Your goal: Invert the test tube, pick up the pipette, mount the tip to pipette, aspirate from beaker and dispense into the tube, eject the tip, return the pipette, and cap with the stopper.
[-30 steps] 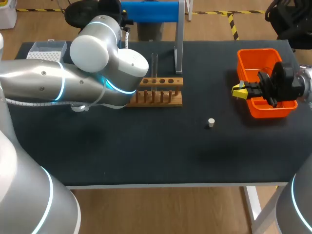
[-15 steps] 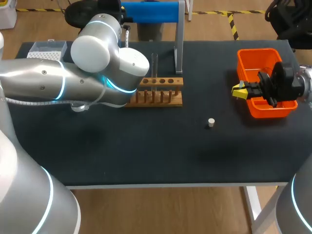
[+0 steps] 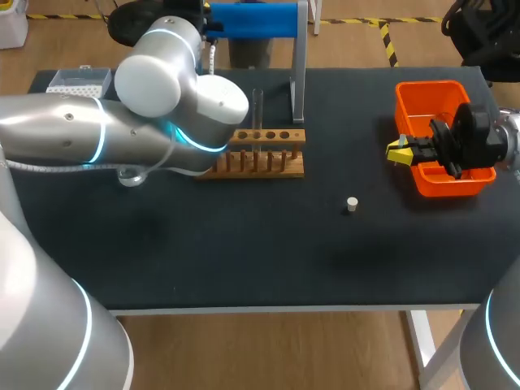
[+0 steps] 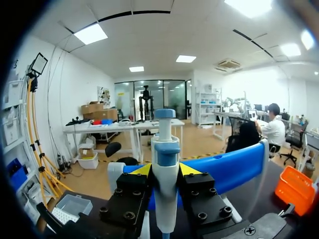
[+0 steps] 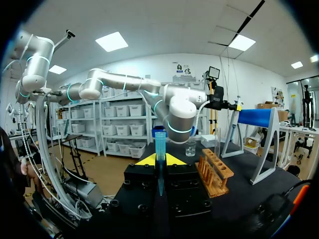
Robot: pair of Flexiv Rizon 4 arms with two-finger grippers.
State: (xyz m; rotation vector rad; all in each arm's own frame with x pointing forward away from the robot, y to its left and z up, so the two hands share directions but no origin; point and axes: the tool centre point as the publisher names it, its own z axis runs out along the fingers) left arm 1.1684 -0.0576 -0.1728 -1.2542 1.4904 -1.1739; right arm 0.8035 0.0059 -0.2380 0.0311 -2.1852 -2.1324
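My left gripper [image 4: 165,170] is at the back of the table by the blue pipette stand [image 3: 252,18], shut on the white and blue pipette [image 4: 165,164], which stands upright between its fingers. In the head view only a sliver of the pipette [image 3: 212,58] shows behind the left arm. My right gripper [image 3: 398,152] hovers at the left edge of the orange bin [image 3: 443,91], shut on a blue pipette tip [image 5: 160,144]. A clear test tube [image 3: 257,108] stands upright in the wooden rack [image 3: 264,153]. The white stopper [image 3: 351,204] lies on the mat. A beaker [image 5: 191,148] stands left of the rack.
A tip box [image 3: 79,80] sits at the back left corner. The stand's grey leg [image 3: 297,73] rises just behind the rack. My bulky left arm [image 3: 122,138] covers the mat's back left part.
My left arm has shifted slightly toward the back, and its fingers have drawn in on the pipette. The right arm has not moved.
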